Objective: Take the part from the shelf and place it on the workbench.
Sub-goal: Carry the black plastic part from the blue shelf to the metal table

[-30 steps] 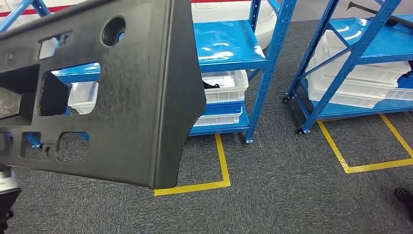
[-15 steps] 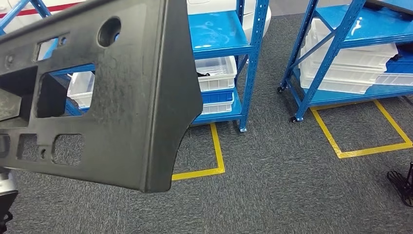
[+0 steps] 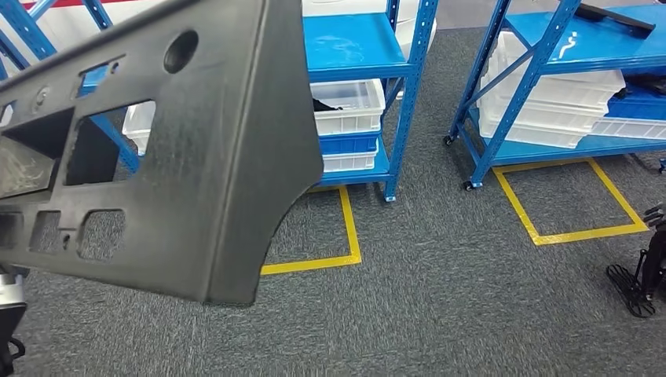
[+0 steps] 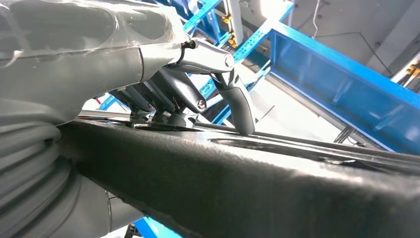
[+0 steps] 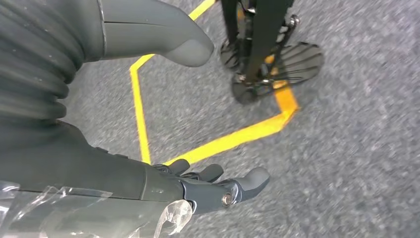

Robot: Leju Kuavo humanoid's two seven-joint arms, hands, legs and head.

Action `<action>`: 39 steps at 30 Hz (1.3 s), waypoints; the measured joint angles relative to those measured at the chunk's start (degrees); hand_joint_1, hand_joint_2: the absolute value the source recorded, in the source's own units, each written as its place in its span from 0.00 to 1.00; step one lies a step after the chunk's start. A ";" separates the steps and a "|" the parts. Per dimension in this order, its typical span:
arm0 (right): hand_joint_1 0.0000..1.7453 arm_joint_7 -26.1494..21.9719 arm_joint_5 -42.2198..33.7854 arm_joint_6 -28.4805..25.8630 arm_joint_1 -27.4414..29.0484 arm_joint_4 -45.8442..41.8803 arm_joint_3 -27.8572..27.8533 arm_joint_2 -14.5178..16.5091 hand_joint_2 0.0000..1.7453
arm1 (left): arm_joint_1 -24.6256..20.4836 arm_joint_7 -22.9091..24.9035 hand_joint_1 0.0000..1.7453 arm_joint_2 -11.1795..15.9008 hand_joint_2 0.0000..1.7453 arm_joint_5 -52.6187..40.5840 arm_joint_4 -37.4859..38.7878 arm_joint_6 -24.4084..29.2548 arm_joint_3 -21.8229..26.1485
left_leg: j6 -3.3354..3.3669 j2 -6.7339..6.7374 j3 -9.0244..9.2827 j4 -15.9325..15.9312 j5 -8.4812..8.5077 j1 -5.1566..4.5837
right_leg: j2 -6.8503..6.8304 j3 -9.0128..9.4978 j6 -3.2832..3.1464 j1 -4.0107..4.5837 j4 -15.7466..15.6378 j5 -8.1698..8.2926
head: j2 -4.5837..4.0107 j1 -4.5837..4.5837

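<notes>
The part is a large black plastic panel with several cut-out holes, held up in the air across the left half of the head view. In the left wrist view my left hand grips the panel's upper edge, fingers curled over it and the thumb underneath. My right hand hangs over the grey carpet, fingers apart and holding nothing.
Two blue shelf racks stand ahead with white bins on their lower levels. Another black part lies on the right rack. Yellow tape squares mark the carpet. A black stand is at the right edge.
The whole view has shifted: the racks slid left and the right rack shows more, so the camera has turned. The panel stays in my left hand, tilted slightly more.
</notes>
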 joint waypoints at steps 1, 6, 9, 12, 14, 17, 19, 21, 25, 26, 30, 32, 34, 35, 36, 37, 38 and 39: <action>0.00 -0.16 0.34 -0.21 0.03 0.00 0.00 -0.01 1.00 | 0.25 0.00 1.00 -0.01 1.00 -0.18 0.05 0.50 -0.01 | -0.11 -0.22 -0.49 0.06 0.38 0.03 | 0.01 0.96 0.06 -0.07 -0.09 -0.03 | -0.01 0.00; 0.00 -0.48 0.83 -0.52 0.05 0.00 0.00 -0.02 1.00 | 0.59 0.00 1.00 -0.04 1.00 -0.63 0.15 1.17 -0.01 | -0.29 -0.57 -1.03 0.15 0.80 0.10 | 0.04 3.38 0.04 -0.14 -2.56 0.90 | -0.01 0.00; 0.00 -0.48 0.83 -0.52 0.05 0.00 0.00 -0.02 1.00 | 0.59 0.00 1.00 -0.04 1.00 -0.63 0.15 1.17 -0.01 | -0.29 -0.57 -1.03 0.15 0.80 0.10 | 0.04 3.38 0.04 -0.14 -2.56 0.90 | -0.01 0.00; 0.00 -0.57 1.00 -0.68 0.06 0.01 0.00 -0.02 1.00 | 0.65 0.00 1.00 -0.04 1.00 -0.76 0.18 1.39 -0.01 | -0.40 -0.76 -1.18 0.21 0.90 0.12 | 0.15 4.95 -0.01 -0.14 -4.66 1.61 | -0.01 0.00; 0.00 -0.75 1.81 -1.18 0.15 0.01 0.02 -0.09 1.00 | 0.88 -0.08 1.00 -0.07 1.00 -1.48 0.28 2.54 0.04 | -0.93 -1.43 -1.73 0.63 1.30 0.21 | 1.50 9.68 -0.54 -0.12 -11.77 3.32 | 0.00 -0.01; 0.00 -1.25 3.96 -1.83 0.29 0.05 0.28 -0.16 1.00 | 1.92 -0.52 1.00 -0.26 1.00 -3.20 0.78 4.85 0.24 | -2.78 -2.29 -5.28 6.61 -0.35 0.58 | 1.39 13.60 -2.46 -0.12 -19.14 4.84 | -0.01 -0.06; 0.00 -1.85 5.55 -1.82 0.17 0.11 0.74 -0.16 1.00 | 3.08 -0.72 1.00 -0.49 1.00 -4.36 1.46 5.77 0.46 | -4.18 -1.10 -7.26 12.23 -2.75 1.13 | -2.02 13.01 -3.32 -0.26 -19.36 5.58 | 0.01 -0.16; 0.00 -2.28 6.44 -1.81 0.12 0.11 1.14 -0.28 1.00 | 3.77 -0.37 1.00 -0.63 1.00 -4.91 1.92 6.27 0.69 | -4.54 2.29 -3.74 7.24 -1.43 1.25 | -4.09 12.86 -3.17 -0.06 -19.29 5.76 | 0.01 -0.26; 0.00 -2.44 7.39 -1.99 0.03 0.11 1.71 -0.51 1.00 | 4.99 -0.07 1.00 -0.77 1.00 -5.15 2.43 6.71 0.97 | -2.86 3.89 -0.82 0.80 0.42 0.77 | -6.40 13.22 -1.97 0.37 -19.28 5.64 | 0.00 -0.08; 0.00 -2.46 7.64 -2.07 0.01 0.11 1.90 -0.62 1.00 | 5.42 -0.08 1.00 -0.78 1.00 -5.30 2.55 6.78 0.98 | -2.43 3.22 -0.96 0.74 0.68 0.81 | -6.39 13.20 -1.58 0.22 -19.08 5.40 | 0.01 -0.07; 0.00 -2.38 8.31 -2.39 0.14 0.11 2.48 -0.95 1.00 | 6.61 -0.02 1.00 -0.92 1.00 -5.78 2.91 6.94 0.99 | -0.94 0.61 -1.74 0.50 1.82 1.01 | -1.24 8.34 -0.78 -0.14 -7.97 -1.41 | 0.00 0.03; 0.00 -2.30 8.80 -2.52 0.29 0.11 2.73 -1.02 1.00 | 7.35 0.30 1.00 -1.06 1.00 -5.83 3.15 6.90 0.95 | -0.78 -0.88 -2.16 0.53 2.09 0.88 | -0.44 5.13 -0.87 -0.12 -0.99 -3.90 | -0.01 0.04; 0.00 -2.30 9.17 -2.73 0.38 0.11 2.91 -1.10 1.00 | 7.92 0.72 1.00 -1.18 1.00 -5.99 3.39 6.87 0.93 | -0.85 -2.55 -2.32 0.55 2.34 0.72 | -0.10 6.09 -1.31 -0.06 -2.82 -1.87 | 0.00 0.04; 0.00 -2.38 9.33 -2.87 0.40 0.11 3.01 -1.21 1.00 | 8.12 0.85 1.00 -1.22 1.00 -6.11 3.48 6.87 0.94 | -0.93 -3.36 -2.33 0.56 2.44 0.68 | 0.80 8.22 -1.75 0.01 -7.09 0.34 | 0.01 0.04; 0.00 -2.54 9.46 -3.00 0.41 0.11 3.14 -1.47 1.00 | 8.30 0.92 1.00 -1.26 1.00 -6.25 3.56 6.88 0.95 | -1.07 -4.09 -2.36 0.58 2.53 0.62 | 2.55 10.63 -2.31 0.14 -11.94 2.36 | 0.01 0.04; 0.00 -2.76 9.58 -3.08 0.41 0.11 3.28 -1.71 1.00 | 8.47 0.96 1.00 -1.31 1.00 -6.39 3.63 6.89 0.95 | -1.25 -4.80 -2.47 0.63 2.60 0.55 | 3.99 12.57 -2.72 0.26 -15.93 3.86 | 0.01 0.05; 0.00 -3.04 9.63 -3.11 0.39 0.11 3.43 -1.95 1.00 | 8.60 0.98 1.00 -1.37 1.00 -6.52 3.70 6.92 0.96 | -1.48 -5.42 -2.63 0.68 2.70 0.54 | 5.07 13.75 -2.99 0.39 -18.44 4.67 | 0.01 0.05; 0.00 -3.33 9.65 -3.14 0.30 0.11 3.56 -2.12 1.00 | 8.74 0.99 1.00 -1.43 1.00 -6.64 3.77 6.96 0.96 | -1.77 -6.07 -2.83 0.72 2.82 0.53 | 5.32 14.21 -3.08 0.52 -19.46 4.90 | 0.01 0.06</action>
